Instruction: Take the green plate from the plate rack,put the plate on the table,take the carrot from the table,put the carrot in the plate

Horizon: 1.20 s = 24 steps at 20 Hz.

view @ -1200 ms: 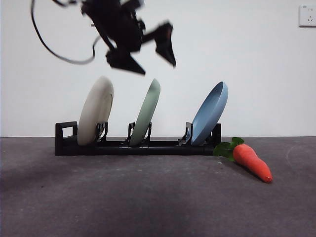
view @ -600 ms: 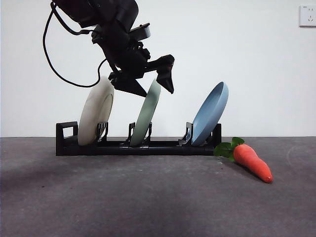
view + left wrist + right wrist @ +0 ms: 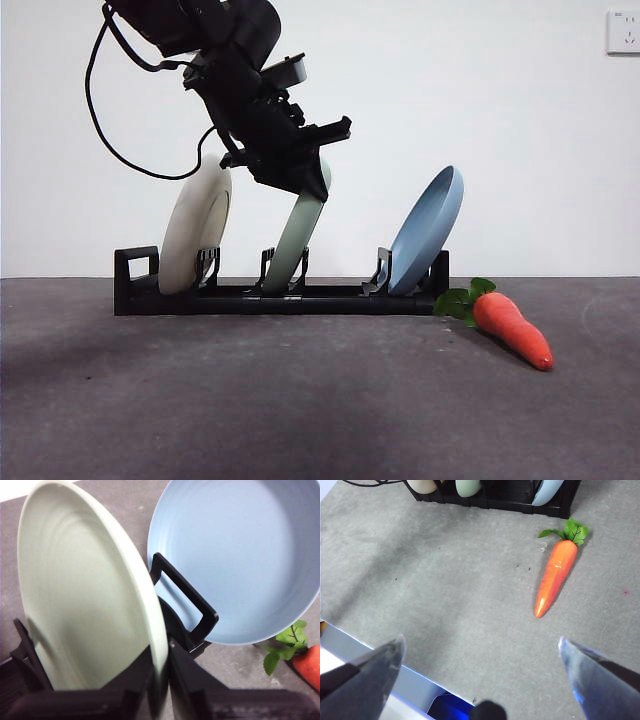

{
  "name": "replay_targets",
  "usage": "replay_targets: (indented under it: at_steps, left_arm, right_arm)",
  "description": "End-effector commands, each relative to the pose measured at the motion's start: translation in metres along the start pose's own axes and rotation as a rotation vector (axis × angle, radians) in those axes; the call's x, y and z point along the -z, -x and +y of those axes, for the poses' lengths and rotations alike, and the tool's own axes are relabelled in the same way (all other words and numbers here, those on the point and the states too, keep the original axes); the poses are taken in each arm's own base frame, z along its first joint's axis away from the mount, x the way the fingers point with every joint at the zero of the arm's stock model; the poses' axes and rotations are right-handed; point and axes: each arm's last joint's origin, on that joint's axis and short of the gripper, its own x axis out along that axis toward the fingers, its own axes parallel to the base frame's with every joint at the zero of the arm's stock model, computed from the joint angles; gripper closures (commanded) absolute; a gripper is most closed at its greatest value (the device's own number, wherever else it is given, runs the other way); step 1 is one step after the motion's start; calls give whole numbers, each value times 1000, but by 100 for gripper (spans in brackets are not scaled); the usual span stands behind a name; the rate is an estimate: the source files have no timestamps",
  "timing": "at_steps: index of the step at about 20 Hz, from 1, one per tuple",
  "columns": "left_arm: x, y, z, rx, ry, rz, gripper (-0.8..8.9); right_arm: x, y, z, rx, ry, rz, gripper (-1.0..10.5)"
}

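Down onto the rim of the pale sage-green round plate (image 3: 297, 235) the left gripper (image 3: 305, 175) has dropped: a second ago it hung above the rack with jaws spread, half a second ago its jaws straddled the plate's top edge, and now they are closed on that edge, one jaw on each face, as the left wrist view shows. Nothing else has shifted.

One flat dark grey mottled table (image 3: 300, 400) carries everything. One long low black plate rack (image 3: 280, 297) with upright slotted holders stands across it, with a square loop at its end by the cream plate. Three plates lean in the rack, all tilted the same way: one cream-white round plate (image 3: 195, 225) by the loop end, the green plate in the middle slot, still seated in its holder, and one pale blue round plate (image 3: 425, 230) at the other end. One smooth orange-red tapered toy carrot (image 3: 510, 330) lies on the table just beside the rack's blue-plate end, its green leaf tuft (image 3: 460, 298) towards the rack, its tip pointing away.

Two grippers: the right gripper (image 3: 480, 670) hangs above bare table with jaws wide apart, holding nothing, well apart from the carrot.
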Motion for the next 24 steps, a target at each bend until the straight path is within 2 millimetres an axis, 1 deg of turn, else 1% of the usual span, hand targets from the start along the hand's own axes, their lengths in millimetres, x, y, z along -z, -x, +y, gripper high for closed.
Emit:
replay_targets:
  at_steps: [1,3,5,8,10,13,15,17,19,22,24]
  left_arm:
    - [-2,-3,-2,29,-16,-32,822]
    - [-8,4,-3,30,-19,-58,822]
    - [-17,16,-4,32,-23,-87,822]
    - [-34,43,-8,60,-35,-149,822]
    - [-46,67,-15,63,-50,-173,821]
    - [-57,112,-39,66,-157,-172,820]
    - [-58,144,-61,29,-241,-136,819]
    - [-52,175,-84,-54,-312,-64,819]
    - [-41,193,-109,-144,-426,26,819]
    - [-16,202,-141,-122,-549,190,819]
    - [6,198,-162,-141,-632,248,819]
  right_arm:
    - [-1,1,1,-3,-2,-6,257]
    - [-1,1,1,-3,-2,-6,257]
    - [-1,1,1,-3,-1,-6,257]
    - [-1,1,1,-3,0,-7,257]
    - [-1,1,1,-3,-1,-6,257]
    - [-1,1,1,-3,-1,-6,257]
    - [-1,1,1,-2,-1,-6,257]
    - [-1,1,1,-2,-1,-6,257]
    - [-1,1,1,-2,-1,-6,257]
    - [-1,1,1,-2,-1,-6,257]
    - [-1,1,1,-2,-1,-6,257]
